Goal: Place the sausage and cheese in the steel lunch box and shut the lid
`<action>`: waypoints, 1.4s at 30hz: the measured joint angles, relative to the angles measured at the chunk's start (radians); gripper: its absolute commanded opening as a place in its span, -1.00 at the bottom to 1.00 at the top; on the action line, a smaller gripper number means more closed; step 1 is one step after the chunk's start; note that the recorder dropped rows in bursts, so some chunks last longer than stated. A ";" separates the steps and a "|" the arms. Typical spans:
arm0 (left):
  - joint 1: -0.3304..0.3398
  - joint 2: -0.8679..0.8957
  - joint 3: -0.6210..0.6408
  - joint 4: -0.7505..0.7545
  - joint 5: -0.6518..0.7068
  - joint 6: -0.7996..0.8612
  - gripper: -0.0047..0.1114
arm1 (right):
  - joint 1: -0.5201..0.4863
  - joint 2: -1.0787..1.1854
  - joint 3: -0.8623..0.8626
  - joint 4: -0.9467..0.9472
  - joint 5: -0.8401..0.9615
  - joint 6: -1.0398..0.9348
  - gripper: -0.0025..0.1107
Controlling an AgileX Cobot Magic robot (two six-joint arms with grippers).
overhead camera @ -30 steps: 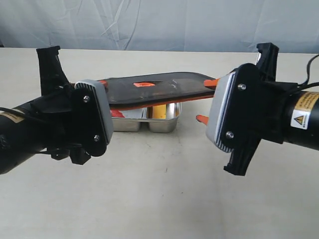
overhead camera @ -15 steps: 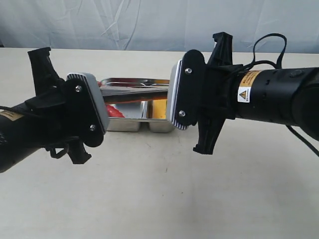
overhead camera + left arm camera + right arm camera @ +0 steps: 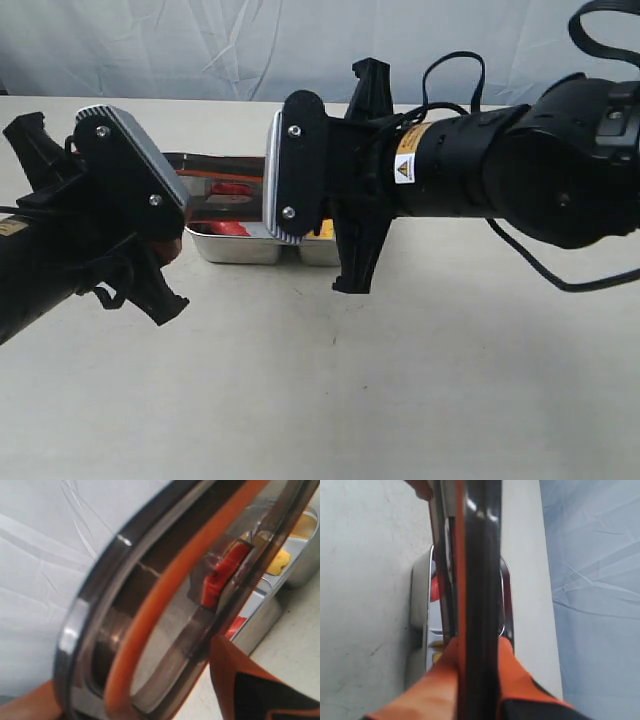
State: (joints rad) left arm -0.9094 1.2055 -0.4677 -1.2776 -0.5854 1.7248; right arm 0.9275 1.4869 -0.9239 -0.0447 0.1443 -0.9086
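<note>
**Lid held edge-on over the filled box**

The right gripper (image 3: 476,647) is clamped on the lid (image 3: 481,555), with its orange fingers (image 3: 515,680) pressed to both faces of the rim. The left gripper (image 3: 130,690) has its jaws spread, and the lid's other end sits loosely between them. The lid hangs tilted just above the steel lunch box (image 3: 240,247) on the table (image 3: 400,380). The sausage (image 3: 222,228) lies in the left compartment in the exterior view and the cheese (image 3: 280,562) in the right.

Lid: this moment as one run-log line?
lid: over steel lunch box, unseated | right hand: shut on lid edge | left hand: open | sausage, cheese: in box
</note>
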 measured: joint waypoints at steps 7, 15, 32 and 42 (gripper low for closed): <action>0.000 0.000 -0.002 -0.130 0.000 -0.013 0.05 | 0.002 0.011 -0.070 -0.117 0.064 0.019 -0.97; -0.002 0.000 -0.002 -0.259 0.037 -0.013 0.04 | 0.012 0.028 -0.124 -0.936 0.275 0.867 -0.97; -0.002 -0.020 -0.002 -0.433 -0.055 -0.015 -0.20 | 0.119 0.187 -0.126 -1.419 0.430 1.375 -0.97; -0.002 -0.160 0.049 -0.458 -0.147 -0.139 -0.20 | 0.197 0.380 -0.127 -1.679 0.587 1.642 -0.97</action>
State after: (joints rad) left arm -0.9111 1.0456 -0.4183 -1.7354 -0.7327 1.5859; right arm 1.1248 1.8668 -1.0514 -1.7234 0.7314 0.7333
